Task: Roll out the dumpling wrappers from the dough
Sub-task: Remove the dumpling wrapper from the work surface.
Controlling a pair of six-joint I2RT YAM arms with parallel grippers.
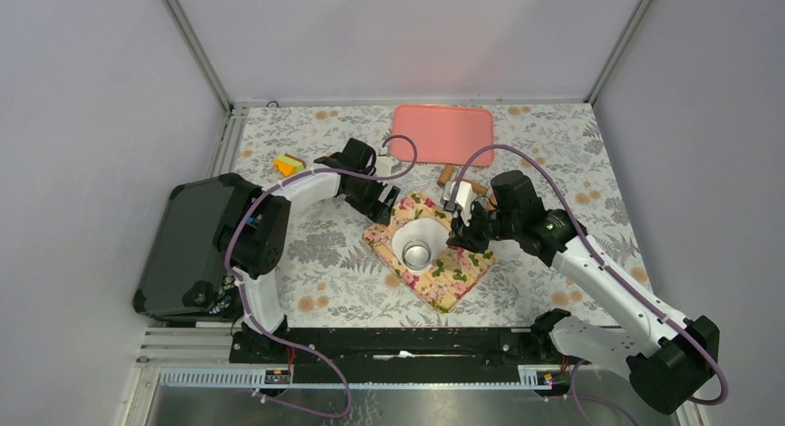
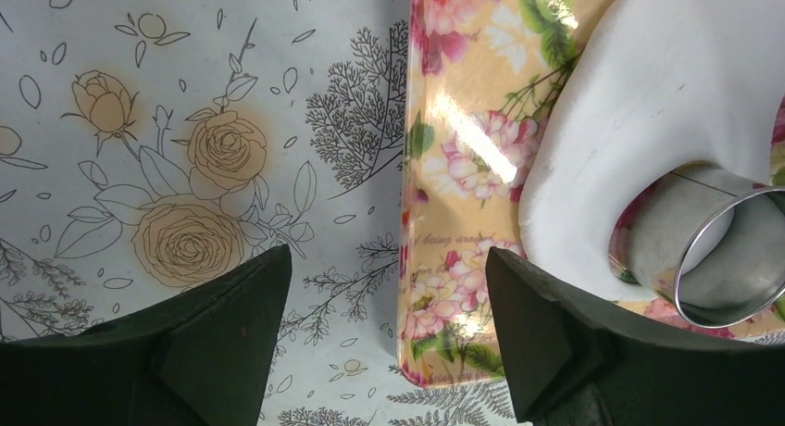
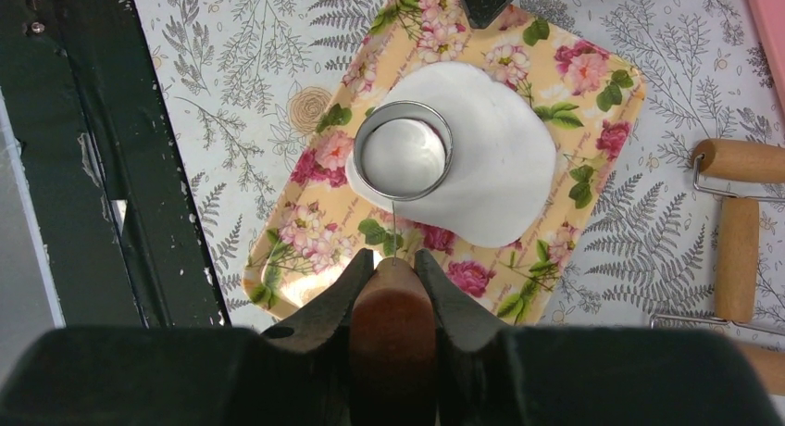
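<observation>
The metal ring [image 1: 417,255] sits on the near edge of the flat white dough [image 3: 509,167], which lies on the flowered tray [image 1: 454,282]. Beside it the right gripper [image 3: 393,269] is clamped on a brown wooden handle [image 3: 393,343]. Beyond, the left gripper [image 2: 387,259] hangs spread wide over the tray's edge. Farthest back lies a pink tray [image 1: 442,134].

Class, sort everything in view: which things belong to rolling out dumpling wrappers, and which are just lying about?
Job: dough, ring cutter, floral tray, rolling pin, brown-handled pick.
Lying about: pink tray, orange-green block, black box.
</observation>
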